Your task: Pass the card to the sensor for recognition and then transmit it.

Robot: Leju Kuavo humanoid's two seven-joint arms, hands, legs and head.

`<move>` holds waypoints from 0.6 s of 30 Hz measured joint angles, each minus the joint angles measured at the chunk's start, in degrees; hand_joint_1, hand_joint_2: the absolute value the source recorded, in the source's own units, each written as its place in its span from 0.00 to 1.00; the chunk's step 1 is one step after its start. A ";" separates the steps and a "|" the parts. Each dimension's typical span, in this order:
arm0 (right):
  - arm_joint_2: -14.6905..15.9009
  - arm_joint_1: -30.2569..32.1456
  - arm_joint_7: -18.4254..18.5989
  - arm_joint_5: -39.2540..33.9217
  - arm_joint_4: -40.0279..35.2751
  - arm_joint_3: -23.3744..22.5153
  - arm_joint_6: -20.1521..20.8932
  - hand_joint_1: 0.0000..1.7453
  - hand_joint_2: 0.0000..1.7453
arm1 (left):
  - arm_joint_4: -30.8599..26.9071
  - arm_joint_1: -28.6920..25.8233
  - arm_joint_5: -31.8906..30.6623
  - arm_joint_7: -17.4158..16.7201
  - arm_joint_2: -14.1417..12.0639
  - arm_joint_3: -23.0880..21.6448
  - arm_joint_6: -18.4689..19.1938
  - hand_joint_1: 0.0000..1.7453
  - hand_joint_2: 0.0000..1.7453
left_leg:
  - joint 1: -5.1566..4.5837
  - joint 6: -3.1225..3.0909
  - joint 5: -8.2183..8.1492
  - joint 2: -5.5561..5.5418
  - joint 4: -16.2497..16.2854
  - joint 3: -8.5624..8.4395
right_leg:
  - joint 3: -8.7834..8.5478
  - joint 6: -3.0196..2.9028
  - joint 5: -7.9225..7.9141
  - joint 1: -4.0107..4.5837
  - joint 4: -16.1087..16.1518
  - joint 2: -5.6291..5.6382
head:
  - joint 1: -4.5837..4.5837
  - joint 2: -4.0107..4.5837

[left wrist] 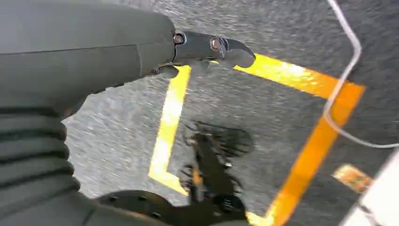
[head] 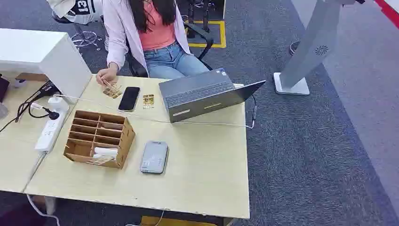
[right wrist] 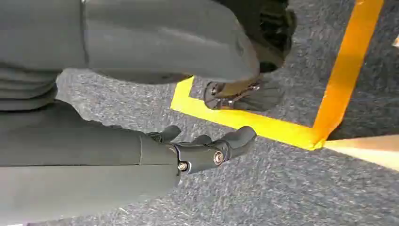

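A wooden card organizer (head: 99,137) stands on the pale table (head: 202,174), with a white card (head: 104,151) lying in its near front slot. A flat grey sensor pad (head: 154,157) lies just right of it. Small gold-patterned cards (head: 148,100) lie farther back, beside a black phone (head: 129,98). My left hand (left wrist: 188,47) hangs over the carpet with its fingers stretched out and nothing in them. My right hand (right wrist: 197,153) also hangs over the floor, fingers loosely apart and holding nothing.
A person (head: 150,28) sits at the table's far side, one hand on more cards (head: 112,91). An open laptop (head: 202,94) is at the back right, its cable running across the table. A white power strip (head: 51,129) and white box (head: 47,56) are at the left.
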State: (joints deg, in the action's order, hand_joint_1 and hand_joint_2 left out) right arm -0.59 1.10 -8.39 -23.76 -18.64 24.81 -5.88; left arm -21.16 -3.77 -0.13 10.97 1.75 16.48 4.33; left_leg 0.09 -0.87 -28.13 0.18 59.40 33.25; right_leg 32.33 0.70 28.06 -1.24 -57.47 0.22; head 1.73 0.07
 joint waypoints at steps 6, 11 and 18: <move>-0.04 -1.69 -2.05 -7.46 1.61 7.61 -2.03 0.00 1.00 | 0.11 1.46 -0.48 4.22 0.70 5.25 1.97 0.00 1.00 | 0.00 0.00 0.00 0.00 0.00 0.00 | 0.00 0.00 0.00 0.00 0.00 0.00 | 0.00 0.00; -0.13 -2.84 -2.71 -13.46 3.15 14.01 -4.00 0.00 1.00 | 0.15 2.89 -1.05 8.31 1.33 9.67 4.02 0.00 1.00 | 0.00 0.00 0.00 0.00 0.00 0.00 | 0.00 0.00 0.00 0.00 0.00 0.00 | 0.00 0.00; -0.15 -3.83 -0.67 -20.37 5.14 22.31 -6.91 0.00 1.00 | -3.63 3.49 -2.19 12.48 3.78 14.18 8.00 0.00 1.00 | 0.00 0.00 0.00 0.00 0.00 0.00 | 0.00 0.00 0.00 -0.01 0.00 0.00 | 0.00 0.00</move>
State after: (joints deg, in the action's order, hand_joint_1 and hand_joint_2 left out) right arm -0.74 -2.73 -9.07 -44.13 -13.51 47.13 -12.79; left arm -24.79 -0.29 -2.32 23.45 5.53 30.67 12.33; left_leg 0.09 -0.87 -28.13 0.18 59.40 33.25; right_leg 32.33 0.70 28.05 -1.24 -57.47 0.23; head 1.73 0.07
